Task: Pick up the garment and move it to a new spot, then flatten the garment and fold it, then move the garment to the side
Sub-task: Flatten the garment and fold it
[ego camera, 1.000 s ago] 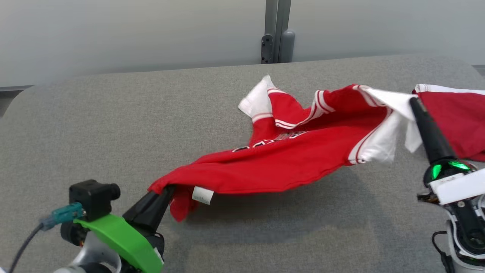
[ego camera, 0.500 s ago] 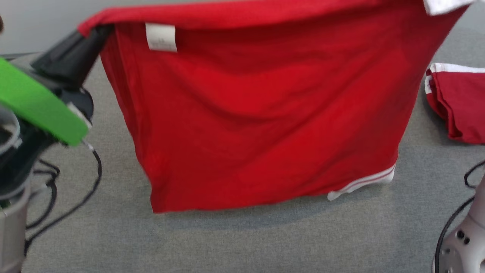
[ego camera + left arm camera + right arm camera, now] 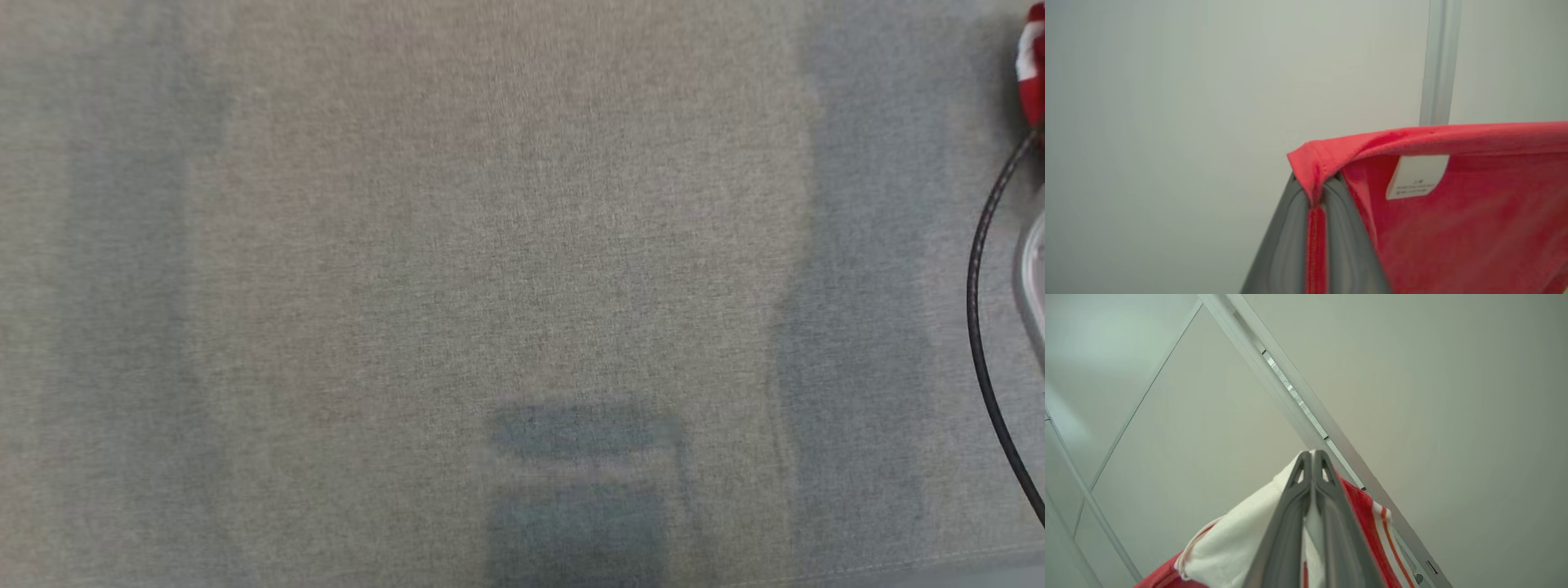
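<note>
Head view: below me lies the grey woven fabric table top (image 3: 522,245), crossed by soft shadows. A thin black cable (image 3: 980,327) curves down its right side, and a scrap of red and white cloth (image 3: 1030,65) sits at the upper right edge. I cannot tell whether that scrap is part of my garment. My worry here is that a hanging hem could drag across the cable or that scrap when I lower the garment, and land creased.

Left wrist view: the risk is a thin grip. My left gripper (image 3: 1315,183) pinches only the stitched corner of the red cotton jersey garment (image 3: 1453,228), so a sharp tug could pull the hem out and drop that side. The jaws are clamped tight on the cloth, which runs down between the two fingers. The top edge stretches taut to the right, with a white paper-like label (image 3: 1419,175) hanging just beside my fingers. The garment is up in the air against a pale wall.

Right wrist view: here the hold is on bunched cloth, which I judge could slide loose unevenly. My right gripper (image 3: 1312,455) is squeezed closed on the garment's white sleeve part (image 3: 1241,547), with red striped trim beside it. A metal wall rail (image 3: 1290,388) runs behind.
</note>
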